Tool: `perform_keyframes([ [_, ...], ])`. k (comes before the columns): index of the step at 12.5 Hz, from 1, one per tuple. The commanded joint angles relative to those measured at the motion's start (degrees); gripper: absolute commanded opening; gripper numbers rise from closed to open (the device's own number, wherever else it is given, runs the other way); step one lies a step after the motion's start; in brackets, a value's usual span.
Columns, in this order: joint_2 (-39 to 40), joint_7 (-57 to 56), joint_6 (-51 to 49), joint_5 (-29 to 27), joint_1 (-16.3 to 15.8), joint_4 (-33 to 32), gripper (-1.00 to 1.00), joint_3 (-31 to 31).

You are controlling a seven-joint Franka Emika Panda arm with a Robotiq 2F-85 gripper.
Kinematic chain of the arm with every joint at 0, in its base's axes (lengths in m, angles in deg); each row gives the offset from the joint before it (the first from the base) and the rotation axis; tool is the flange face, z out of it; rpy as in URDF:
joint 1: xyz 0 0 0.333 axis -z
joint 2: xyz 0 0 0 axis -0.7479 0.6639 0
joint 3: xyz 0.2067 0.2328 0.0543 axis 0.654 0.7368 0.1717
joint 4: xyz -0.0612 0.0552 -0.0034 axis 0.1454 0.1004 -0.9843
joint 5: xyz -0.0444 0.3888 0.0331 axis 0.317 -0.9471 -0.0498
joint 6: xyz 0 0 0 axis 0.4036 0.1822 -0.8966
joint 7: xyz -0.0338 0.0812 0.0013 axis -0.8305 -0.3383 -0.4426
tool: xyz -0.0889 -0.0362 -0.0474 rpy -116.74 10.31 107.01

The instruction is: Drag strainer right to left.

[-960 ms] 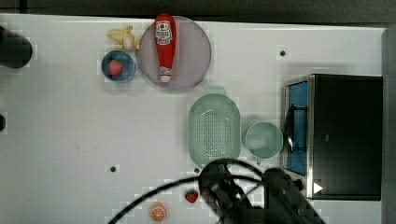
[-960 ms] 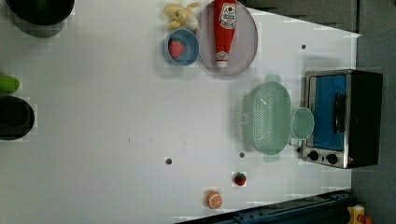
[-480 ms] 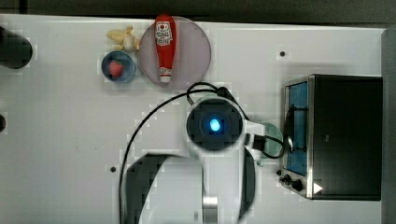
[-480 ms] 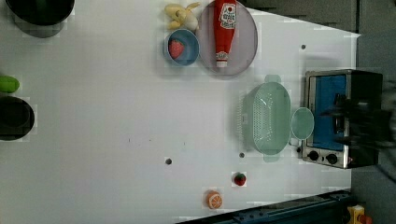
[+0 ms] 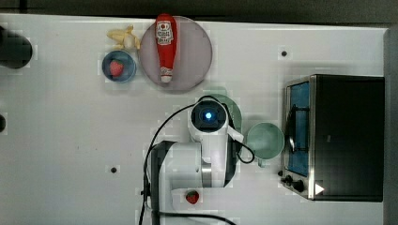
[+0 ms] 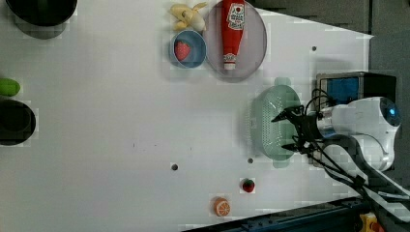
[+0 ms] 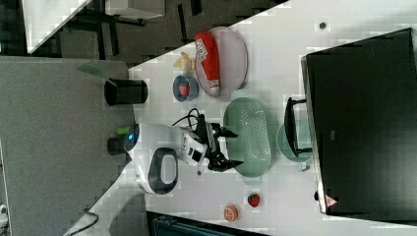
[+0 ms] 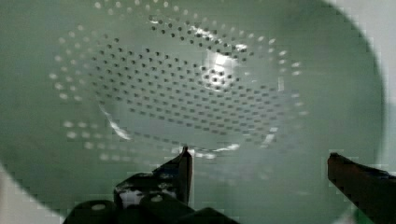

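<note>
In the top view, the arm's white wrist housing covers most of the strainer [image 5: 234, 110], whose mint rim shows just beside the round green cup [image 5: 265, 139] and below the plate [image 5: 195, 56] carrying the ketchup bottle [image 5: 164, 47]; the toaster oven [image 5: 345, 136] stands at the top view's right. In the left view, the gripper [image 6: 289, 131] hangs over the strainer [image 6: 266, 125] near its oven-side rim, fingers spread wide and holding nothing. In the right view, the gripper [image 7: 227, 148] is likewise spread, its two fingertips apart above the near wall of the strainer [image 7: 251, 135]; whether a tip touches the plastic cannot be told. In the wrist view, the perforated floor of the strainer [image 8: 187, 93] lies directly beneath the open fingers [image 8: 180, 170]. Recommended procedure: lower until one finger sits inside the basket against the wall, or straddle the rim and close lightly. Then pull steadily toward the top view's left across bare table, keeping the basket flat, low enough not to slip off, and clear of the plate and cup.
</note>
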Motion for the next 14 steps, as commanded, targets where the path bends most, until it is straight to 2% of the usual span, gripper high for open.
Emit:
perform_keyframes([
  [1,0.03,12.64,6.88,-0.53,0.19,0.25,1.0,0.24],
  [7,9.03,13.33,16.57,-0.9,-0.89,-1.46,1.0,1.96],
  [14,9.68,19.31,17.21,-1.12,-4.66,-1.91,1.0,4.54],
])
